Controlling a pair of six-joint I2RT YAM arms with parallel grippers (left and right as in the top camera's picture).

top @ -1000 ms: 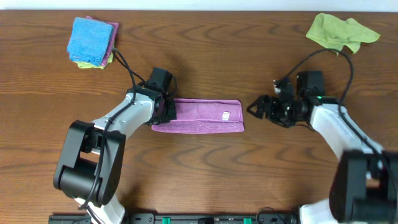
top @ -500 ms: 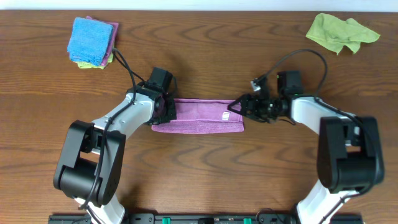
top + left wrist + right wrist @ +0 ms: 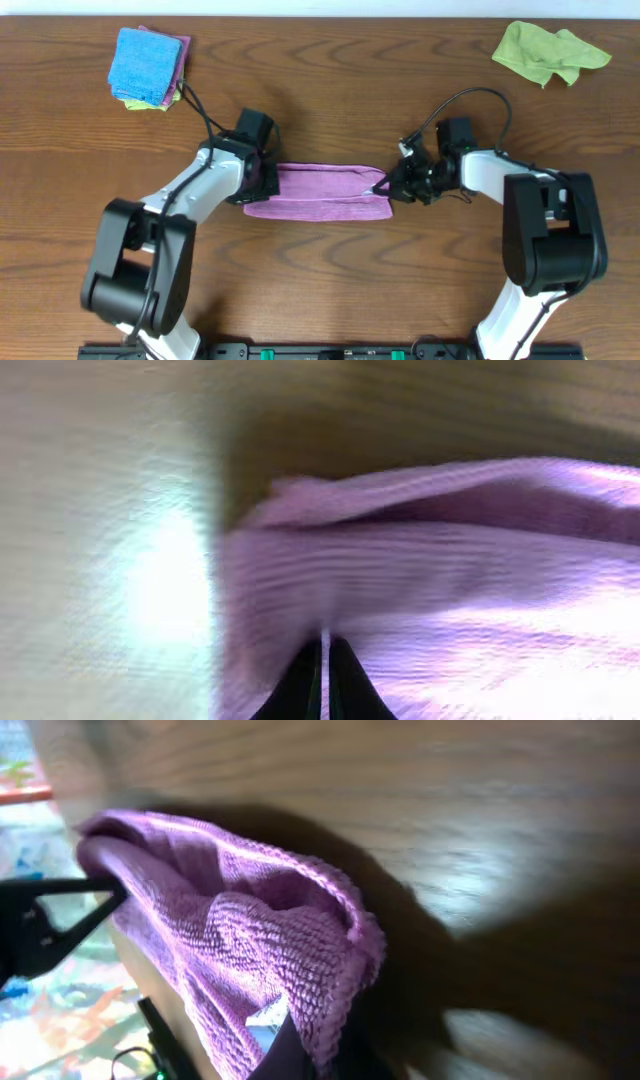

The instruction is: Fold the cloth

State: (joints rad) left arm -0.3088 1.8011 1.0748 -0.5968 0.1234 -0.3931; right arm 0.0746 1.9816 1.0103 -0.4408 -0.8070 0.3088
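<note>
Cloth position: purple cloth point(image 3: 318, 192) lies mid-surface point(image 3: 320, 280), between the two arms, folded into a narrow band. Long axis runs left to right across the robot's front, with one short end pointing to each arm.

Left end effector point(image 3: 262, 182) sits on the band's left short end. In the left wrist view the dark fingertips point(image 3: 322, 680) are pressed together with only a hairline between them, pinching the cloth point(image 3: 420, 590) where a fold of it rises in front of them. View is blurred; no weave detail.

Right end effector point(image 3: 385, 186) is on the right short end, clamped on the edge. The right wrist view shows that end of the cloth point(image 3: 250, 950) raised off the wood and hanging in a loop, with a shadow under it and a white label point(image 3: 265, 1013) near the grip. Overhead shows only slight bunching there and not the lift.

Far side, overhead only: stack of folded cloths point(image 3: 148, 66) at far left, blue on top, with purple and yellow-green edges showing below. Green cloth point(image 3: 548, 50) lies crumpled at far right. Both are well apart from the purple band.
</note>
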